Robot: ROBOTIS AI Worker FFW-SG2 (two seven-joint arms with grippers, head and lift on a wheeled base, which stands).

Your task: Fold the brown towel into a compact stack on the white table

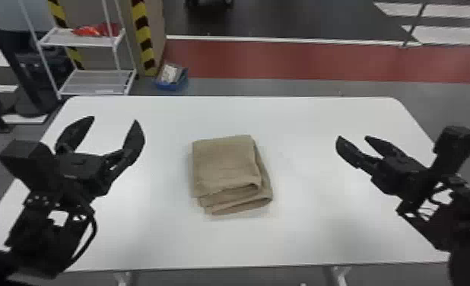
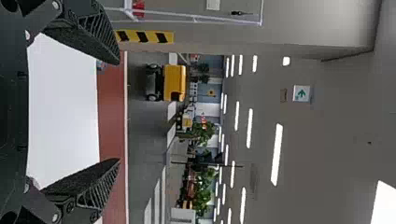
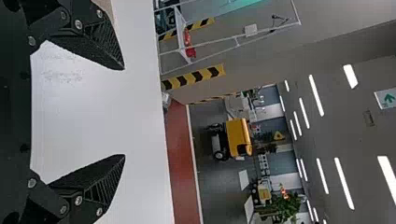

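The brown towel (image 1: 224, 163) lies folded mid-bench (image 1: 302, 235), its layers stepping out at the near edge; a tug there that caught only the top layer could drag the stack open; left pincer (image 1: 114, 120) and right pincer (image 1: 353, 137) hang either side, both spread and empty. Beyond the far edge, leftward, a blue bin (image 1: 169, 87) holds something pale (image 1: 170, 73).

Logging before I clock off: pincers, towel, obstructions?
Left pincer and right pincer open, empty, either side of towel. Towel folded on table, near layers staggered. No obstruction seen between.
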